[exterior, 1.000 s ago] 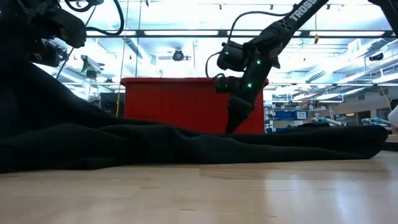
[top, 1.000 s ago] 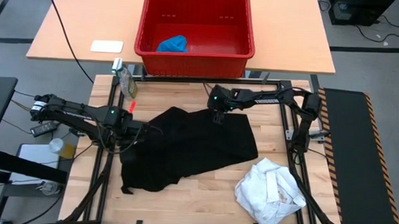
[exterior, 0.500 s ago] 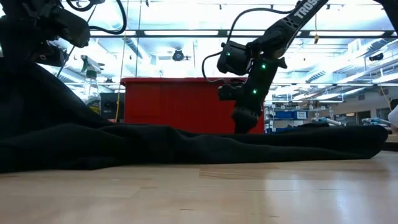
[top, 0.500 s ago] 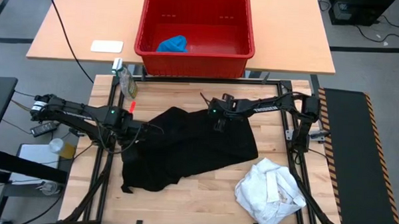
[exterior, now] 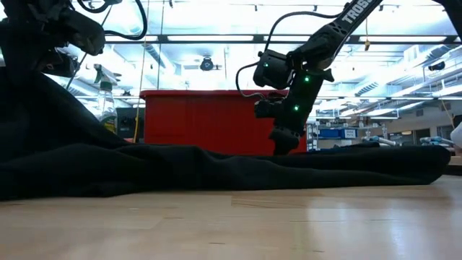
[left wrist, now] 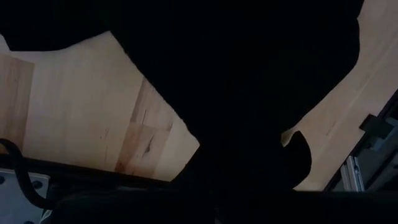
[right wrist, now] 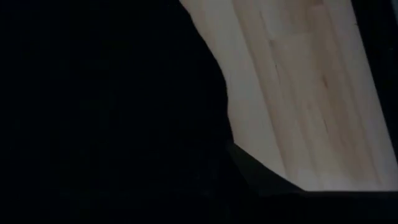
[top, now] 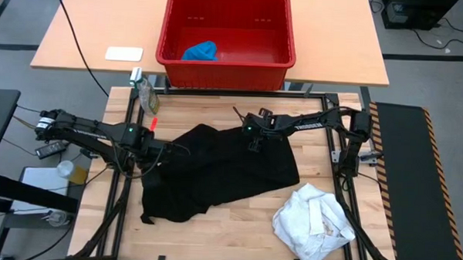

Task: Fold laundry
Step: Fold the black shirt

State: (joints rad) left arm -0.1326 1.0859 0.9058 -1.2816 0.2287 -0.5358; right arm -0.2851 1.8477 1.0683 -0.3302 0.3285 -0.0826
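Both grippers pinched shut on the black garment [top: 222, 172]: left gripper [top: 155, 152] at left edge, right gripper [top: 253, 142] at far edge. Soft, floppy, light; best grabbed by corners.

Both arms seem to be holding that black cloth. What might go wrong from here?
The right gripper has closed at the far edge of the black garment; it may have pinched only a thin fold, which could slip out. The left gripper holds the opposite side up, so uneven pulling could bunch the cloth. The white garment lies close and might get dragged.
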